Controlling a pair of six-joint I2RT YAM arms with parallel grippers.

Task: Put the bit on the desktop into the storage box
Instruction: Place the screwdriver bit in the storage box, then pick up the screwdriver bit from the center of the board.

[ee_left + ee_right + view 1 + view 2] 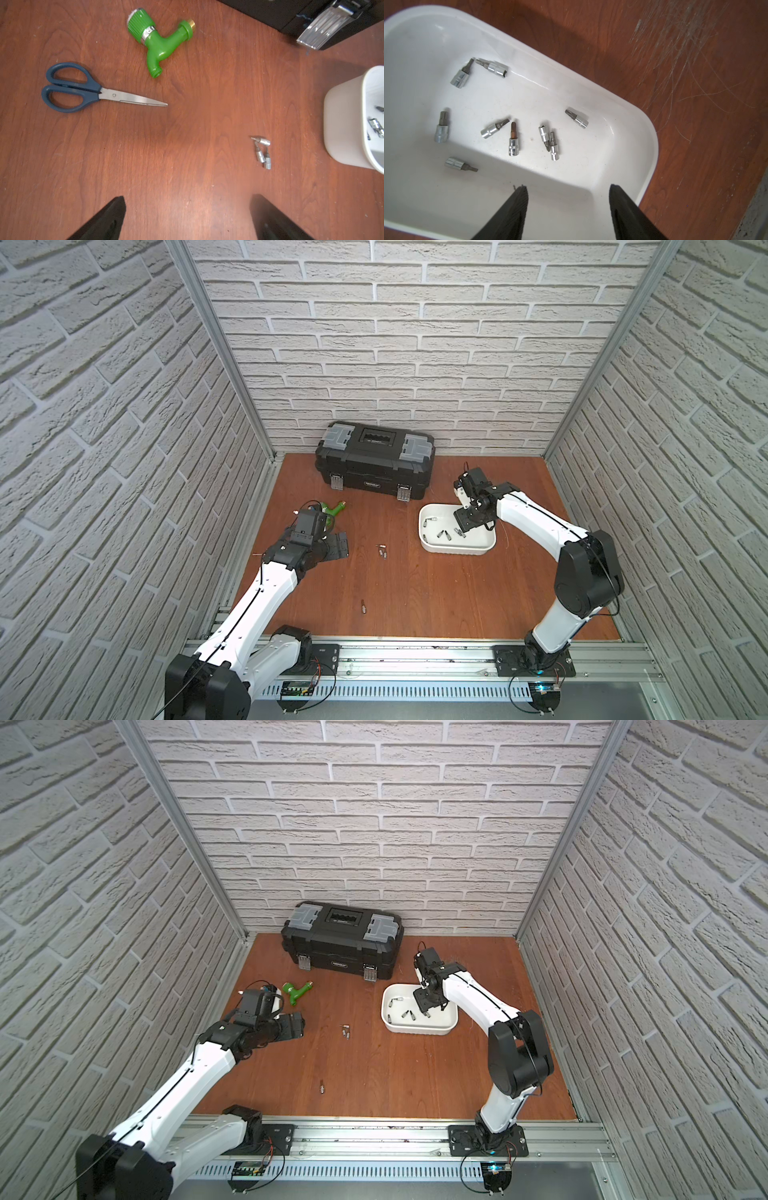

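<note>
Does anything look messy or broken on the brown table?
Yes. The reddish-brown wooden desktop has a pale scratched patch beside the shallow white plastic tub. Small silver bits lie loose on it too: a heap of three and a lone bit.

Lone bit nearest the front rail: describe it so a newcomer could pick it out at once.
Start from the reddish-brown desktop and look towards its front edge, near the silver rail. The lone bit lies there on bare wood. It sits by itself, unlike the cluster of three bits farther back and those inside the white storage box.
</note>
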